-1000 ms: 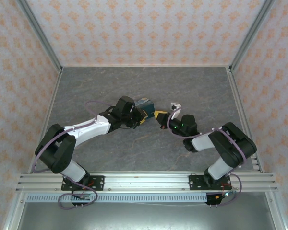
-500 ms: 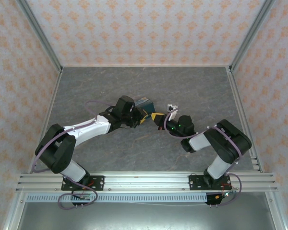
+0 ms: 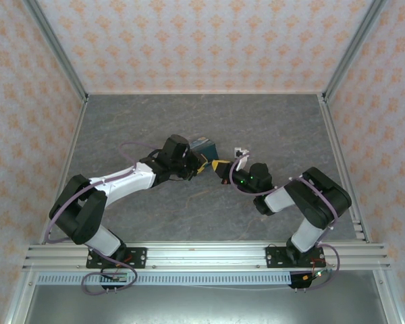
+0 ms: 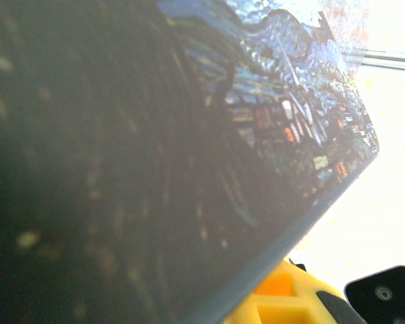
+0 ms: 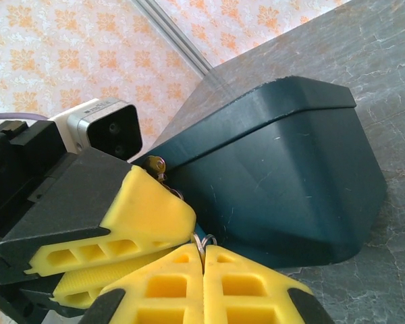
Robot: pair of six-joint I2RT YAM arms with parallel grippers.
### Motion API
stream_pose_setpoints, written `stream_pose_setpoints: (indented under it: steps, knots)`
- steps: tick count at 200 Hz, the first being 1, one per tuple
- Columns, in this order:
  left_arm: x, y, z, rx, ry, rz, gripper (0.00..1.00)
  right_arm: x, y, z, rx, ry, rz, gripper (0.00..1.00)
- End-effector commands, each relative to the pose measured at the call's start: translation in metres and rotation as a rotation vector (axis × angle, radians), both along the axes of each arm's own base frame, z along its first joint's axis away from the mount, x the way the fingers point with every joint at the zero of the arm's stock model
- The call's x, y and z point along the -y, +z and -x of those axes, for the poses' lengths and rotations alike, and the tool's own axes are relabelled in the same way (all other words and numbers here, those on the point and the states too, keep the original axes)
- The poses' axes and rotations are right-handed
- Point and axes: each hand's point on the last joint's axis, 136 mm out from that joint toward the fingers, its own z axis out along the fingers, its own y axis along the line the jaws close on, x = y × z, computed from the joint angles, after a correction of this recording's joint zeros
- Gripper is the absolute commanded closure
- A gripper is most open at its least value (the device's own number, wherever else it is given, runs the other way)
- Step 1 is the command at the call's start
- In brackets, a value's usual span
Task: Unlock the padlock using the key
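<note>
Crowding box (image 5: pixel 283 169) edge: R pincer (image 5: pixel 204 260) pinching key (image 5: pixel 204 240), L pincer (image 3: pixel 200 165) state unclear; table (image 3: pixel 277 121) open all round.

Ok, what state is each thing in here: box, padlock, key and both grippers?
left gripper: against the box; grip unclear.
right gripper: jaws shut on the key ring.
box: lid shut.
padlock: mostly hidden; locked or not, cannot tell.
key ring: pinched, poking out between the jaws.

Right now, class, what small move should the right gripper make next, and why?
Probably ease the right gripper onward toward the small brass piece above the left gripper: its jaws are shut on a key ring, and that piece, possibly the lock, sits against the dark box.
</note>
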Motion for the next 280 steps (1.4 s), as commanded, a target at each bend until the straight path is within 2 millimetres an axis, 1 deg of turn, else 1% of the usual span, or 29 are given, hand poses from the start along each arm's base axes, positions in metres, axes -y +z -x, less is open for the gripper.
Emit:
stream_pose_setpoints:
  steps: [1,33,55,99,162,204,234,280]
  knots:
    - [-0.001,0.022,-0.006,0.064,0.021,0.027,0.98,-0.008,0.014,-0.003,0.044,0.017,-0.032,1.00]
    - [-0.001,0.026,-0.006,0.070,0.022,0.032,0.98,-0.007,0.001,-0.002,0.025,0.011,-0.006,1.00]
    - [0.000,0.027,-0.007,0.072,0.021,0.033,0.98,-0.007,-0.001,-0.003,0.018,0.007,-0.009,1.00]
    - [0.000,0.028,-0.007,0.071,0.025,0.039,0.98,0.001,0.005,-0.005,0.030,-0.040,-0.026,1.00]
    - [0.000,0.026,-0.007,0.067,0.023,0.039,0.98,-0.006,0.016,-0.006,0.038,-0.007,-0.073,1.00]
    - [0.000,0.026,-0.007,0.068,0.023,0.040,0.98,-0.009,0.014,-0.005,0.027,0.009,-0.081,1.00]
    - [0.002,0.030,-0.007,0.073,0.025,0.050,0.98,-0.013,0.014,-0.005,0.019,0.023,-0.088,1.00]
    - [0.001,0.030,-0.007,0.073,0.026,0.055,0.98,-0.015,0.017,-0.006,0.019,0.027,-0.098,1.00]
